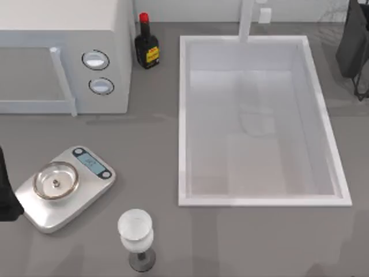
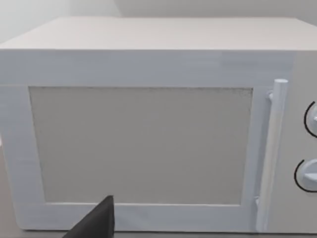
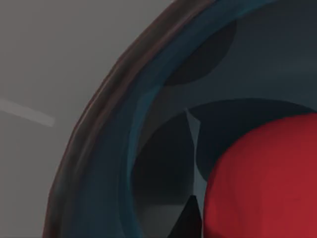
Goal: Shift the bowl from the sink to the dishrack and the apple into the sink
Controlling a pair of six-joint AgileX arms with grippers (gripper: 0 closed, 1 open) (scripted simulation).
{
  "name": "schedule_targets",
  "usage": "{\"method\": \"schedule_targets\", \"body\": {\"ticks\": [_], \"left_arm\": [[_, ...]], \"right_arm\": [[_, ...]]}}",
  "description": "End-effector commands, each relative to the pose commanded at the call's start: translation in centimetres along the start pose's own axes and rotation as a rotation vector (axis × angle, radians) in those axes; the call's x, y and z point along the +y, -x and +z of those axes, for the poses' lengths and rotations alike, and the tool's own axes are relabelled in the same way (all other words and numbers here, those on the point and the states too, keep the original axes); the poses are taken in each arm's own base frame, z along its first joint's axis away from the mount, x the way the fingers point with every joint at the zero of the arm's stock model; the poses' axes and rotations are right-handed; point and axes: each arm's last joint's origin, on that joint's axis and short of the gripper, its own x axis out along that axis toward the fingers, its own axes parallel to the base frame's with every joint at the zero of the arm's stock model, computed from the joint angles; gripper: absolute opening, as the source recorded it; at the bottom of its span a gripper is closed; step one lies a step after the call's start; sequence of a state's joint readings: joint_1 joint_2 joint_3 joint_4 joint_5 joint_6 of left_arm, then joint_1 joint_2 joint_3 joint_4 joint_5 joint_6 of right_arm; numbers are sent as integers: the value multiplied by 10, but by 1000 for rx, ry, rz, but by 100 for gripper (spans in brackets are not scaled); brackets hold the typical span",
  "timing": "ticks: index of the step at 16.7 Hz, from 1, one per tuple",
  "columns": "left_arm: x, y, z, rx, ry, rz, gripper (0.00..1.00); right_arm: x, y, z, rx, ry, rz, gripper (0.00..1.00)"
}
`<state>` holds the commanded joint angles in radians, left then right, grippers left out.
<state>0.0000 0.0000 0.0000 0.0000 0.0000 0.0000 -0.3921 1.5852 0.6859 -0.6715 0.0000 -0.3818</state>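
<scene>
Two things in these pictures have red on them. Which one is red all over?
The apple, seen in the right wrist view sitting inside the blue bowl, is plain red all over. The dark bottle beside the microwave is red at its cap alone.

A kitchen counter: a white sink with a tap, a microwave to its left, a sauce bottle between them.
</scene>
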Motion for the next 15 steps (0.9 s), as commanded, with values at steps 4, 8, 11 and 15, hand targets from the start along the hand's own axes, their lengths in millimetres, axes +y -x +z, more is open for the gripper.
{"method": "schedule_targets", "body": {"ticks": [4,8,11,15], "left_arm": [[0,0,0,0,0,0,100],[0,0,0,0,0,0,100],[0,0,0,0,0,0,100],[0,0,0,0,0,0,100]], "right_arm": [[0,0,0,0,0,0,0],[-2,21,6,-52,-6,-10,0],[-5,44,10,-54,-6,-13,0],[-4,88,7,-27,-8,-2,0]]}}
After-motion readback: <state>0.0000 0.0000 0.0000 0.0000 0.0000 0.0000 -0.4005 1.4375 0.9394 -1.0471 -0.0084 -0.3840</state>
